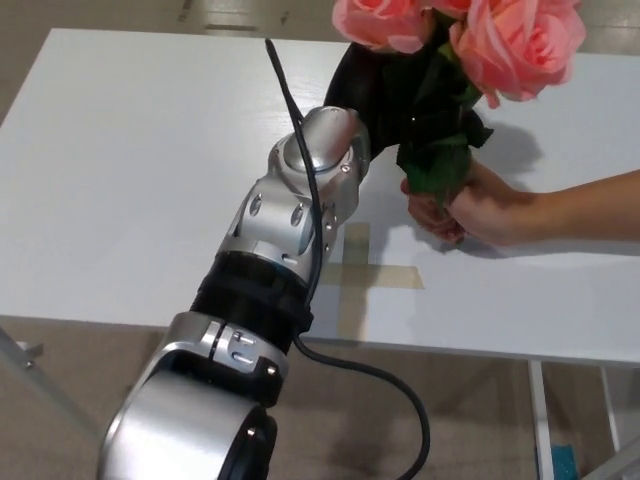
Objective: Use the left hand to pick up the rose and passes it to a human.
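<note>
One pink artificial rose bunch with dark green leaves (470, 60) sits at upper right of the frame, gripped by the black left hand (385, 95), fingers closed around its stem. A person's hand (470, 205) from the right has clasped the stem bottom. Pickup is done; release remains. Right hand is out of frame

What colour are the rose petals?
Pink, clearest in the head view on the rose.

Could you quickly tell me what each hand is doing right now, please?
Left hand: shut on the rose.
Right hand: not in view.
</note>
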`<state>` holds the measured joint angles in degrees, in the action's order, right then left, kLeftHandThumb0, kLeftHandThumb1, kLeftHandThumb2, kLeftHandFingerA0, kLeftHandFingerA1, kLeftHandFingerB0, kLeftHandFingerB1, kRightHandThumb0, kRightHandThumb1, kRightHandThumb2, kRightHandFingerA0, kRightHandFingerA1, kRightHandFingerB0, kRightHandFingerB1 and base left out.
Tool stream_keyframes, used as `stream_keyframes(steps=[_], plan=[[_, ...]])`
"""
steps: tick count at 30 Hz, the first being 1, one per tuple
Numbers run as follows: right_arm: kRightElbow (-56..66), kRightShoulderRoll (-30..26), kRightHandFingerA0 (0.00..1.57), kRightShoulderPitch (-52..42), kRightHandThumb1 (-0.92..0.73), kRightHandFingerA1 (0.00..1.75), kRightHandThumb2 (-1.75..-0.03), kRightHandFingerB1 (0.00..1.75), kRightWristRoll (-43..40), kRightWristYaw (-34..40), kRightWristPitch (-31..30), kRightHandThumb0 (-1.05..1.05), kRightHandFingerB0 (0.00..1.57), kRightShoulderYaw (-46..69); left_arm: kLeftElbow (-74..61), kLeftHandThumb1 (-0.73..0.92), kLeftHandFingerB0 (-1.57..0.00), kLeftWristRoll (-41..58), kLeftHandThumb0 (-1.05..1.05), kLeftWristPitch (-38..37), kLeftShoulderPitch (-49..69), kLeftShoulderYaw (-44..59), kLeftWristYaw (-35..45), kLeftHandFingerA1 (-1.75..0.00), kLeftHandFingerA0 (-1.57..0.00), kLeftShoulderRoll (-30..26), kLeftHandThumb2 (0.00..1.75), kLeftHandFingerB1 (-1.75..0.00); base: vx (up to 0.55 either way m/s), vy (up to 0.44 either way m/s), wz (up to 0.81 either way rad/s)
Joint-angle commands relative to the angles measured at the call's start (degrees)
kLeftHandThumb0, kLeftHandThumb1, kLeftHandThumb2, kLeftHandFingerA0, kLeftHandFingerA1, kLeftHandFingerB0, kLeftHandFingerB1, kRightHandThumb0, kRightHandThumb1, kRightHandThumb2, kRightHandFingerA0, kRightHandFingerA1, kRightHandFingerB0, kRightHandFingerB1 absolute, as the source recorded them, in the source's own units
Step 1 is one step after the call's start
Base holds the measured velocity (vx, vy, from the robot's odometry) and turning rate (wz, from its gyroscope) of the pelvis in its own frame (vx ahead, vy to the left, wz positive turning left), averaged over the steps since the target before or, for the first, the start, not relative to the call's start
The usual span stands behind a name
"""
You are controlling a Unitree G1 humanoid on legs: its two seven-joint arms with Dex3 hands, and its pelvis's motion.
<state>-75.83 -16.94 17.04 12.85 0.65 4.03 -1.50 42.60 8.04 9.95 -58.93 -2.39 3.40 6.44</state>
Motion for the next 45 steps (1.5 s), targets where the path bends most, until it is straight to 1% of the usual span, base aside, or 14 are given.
stream_keyframes(steps=[1,9,10,11,12,13,14,15,17,18,26,29,44,45], plan=[[0.13,0.50,0.65,-0.26,-0.68,0.44,-0.60,0.38,-0.35,-0.80,-0.70,-0.28,0.50,0.01,2.35,0.85,-0.78,2.08,-0.14,-1.74,-0.83,-2.79,-1.55,-1.43,-0.95,18.20,0.68,-1.02,0.00,0.000,0.00],[-0.02,0.71,0.65,-0.86,-0.68,0.44,-0.60,0.38,-0.15,-0.68,-0.72,-0.28,0.51,-0.23,2.18,0.85,-0.81,1.75,-0.15,-1.29,1.20,-4.46,-1.26,-1.40,-0.96,16.19,0.67,-0.95,0.00,0.000,0.00],[0.02,0.67,0.66,-0.85,-0.68,0.44,-0.60,0.38,-0.12,-0.59,-0.73,-0.28,0.51,-0.27,1.25,0.78,-0.70,1.09,-0.26,0.03,1.18,-5.53,-0.08,-1.04,-1.01,14.60,0.64,-0.45,0.00,0.000,0.00],[0.04,0.57,0.66,-1.05,-0.68,0.44,-0.60,0.38,-0.16,-0.64,-0.63,-0.28,0.51,-0.24,-0.25,0.67,-0.24,0.67,-0.44,1.98,1.34,-7.59,3.78,-0.44,-0.66,12.60,0.61,-0.29,0.00,0.000,0.00],[0.04,0.57,0.66,-0.94,-0.68,0.44,-0.60,0.38,-0.18,-0.63,-0.65,-0.28,0.51,-0.22,-0.54,0.44,0.00,0.54,-0.60,2.49,1.10,-8.67,6.38,-0.23,0.00,11.30,0.80,-0.18,0.00,0.000,0.00],[0.02,0.58,0.66,-0.73,-0.68,0.44,-0.60,0.38,-0.19,-0.59,-0.70,-0.28,0.51,-0.21,-0.43,0.44,0.00,-0.23,-0.75,2.41,0.38,-11.12,12.44,0.00,0.00,8.21,0.77,-0.01,0.00,0.000,0.00],[0.01,0.59,0.66,-0.72,-0.68,0.44,-0.60,0.38,-0.18,-0.58,-0.71,-0.28,0.51,-0.23,-0.08,0.44,0.00,-0.89,-0.75,1.75,-0.04,-12.70,15.90,0.00,0.00,6.36,0.77,-0.01,0.00,0.000,0.00],[-0.12,0.45,0.66,-1.45,-0.68,0.44,-0.60,0.38,-0.16,-0.52,-0.58,-0.28,0.51,-0.22,-0.29,0.48,0.00,-2.81,-0.86,1.43,-0.63,-16.59,22.77,0.00,0.00,2.14,0.58,0.00,0.00,0.000,0.00],[-0.24,0.70,0.66,-1.33,-0.68,0.44,-0.60,0.38,-0.14,-0.51,-0.69,-0.28,0.51,-0.25,-0.82,0.46,0.00,-3.70,-0.94,1.48,-1.05,-18.32,26.18,0.00,0.00,-1.39,0.62,-0.01,0.00,0.000,0.00],[-0.31,1.12,0.66,-0.58,-0.68,0.44,-0.60,0.38,-0.20,-0.64,-0.93,-0.28,0.51,-0.22,-1.03,0.48,0.00,-4.39,-0.93,1.47,-1.55,-18.60,26.99,0.00,0.00,-3.96,0.61,0.00,0.00,0.000,0.00],[-0.53,1.29,0.66,-1.87,-0.68,0.44,-0.60,0.38,0.33,-0.92,-0.90,-0.28,0.51,-0.95,-6.92,0.49,0.00,-5.13,-0.92,2.55,1.63,-21.09,28.04,0.00,0.00,-11.10,0.61,0.00,0.00,0.000,0.00],[-0.54,1.44,0.65,-2.87,-0.68,0.44,-0.60,0.38,0.57,-0.94,-0.61,-0.28,0.50,-1.32,-11.67,0.50,0.00,-5.40,-0.95,2.79,3.60,-22.00,30.75,0.00,0.00,-17.19,0.62,-0.01,0.00,0.000,0.00],[-0.44,0.49,0.65,-3.23,-0.68,0.44,-0.60,0.38,0.50,-1.23,-0.63,-0.28,0.51,-2.13,-21.37,0.52,0.00,-2.55,-0.93,2.83,7.75,-16.76,37.76,0.00,0.00,-33.36,0.58,-0.02,0.00,0.000,0.00],[-0.46,0.51,0.65,-3.18,-0.68,0.44,-0.60,0.38,0.48,-1.17,-0.69,-0.28,0.51,-2.14,-23.06,0.48,0.00,-1.37,-0.92,3.15,9.21,-15.66,39.12,-0.01,0.00,-34.98,0.65,0.00,0.00,0.000,0.00]])
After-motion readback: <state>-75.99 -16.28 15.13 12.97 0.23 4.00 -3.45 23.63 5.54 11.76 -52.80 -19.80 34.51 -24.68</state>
